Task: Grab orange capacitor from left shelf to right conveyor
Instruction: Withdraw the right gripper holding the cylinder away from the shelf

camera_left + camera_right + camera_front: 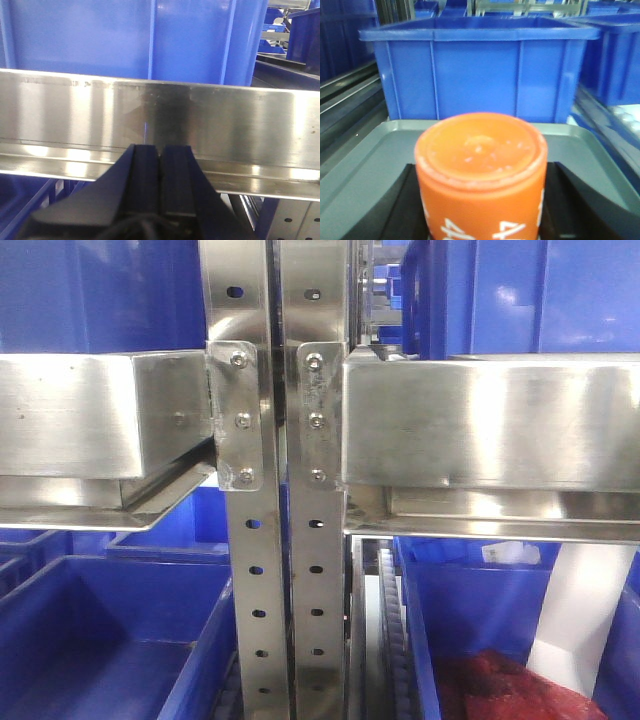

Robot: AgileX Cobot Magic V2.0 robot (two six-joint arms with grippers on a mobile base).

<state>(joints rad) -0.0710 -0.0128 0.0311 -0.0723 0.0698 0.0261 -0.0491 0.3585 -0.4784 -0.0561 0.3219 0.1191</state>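
Left end effector (160,152) closed tight; right end effector (482,205) clamping orange capacitor (480,150).

The orange capacitor (481,170) carries white numerals around its side. The bin (480,70) is plain blue, the tray (370,155) dull grey. The shelf (470,420) is shiny silver, its posts (250,570) dotted with round holes. The left pincer (160,150) is black.
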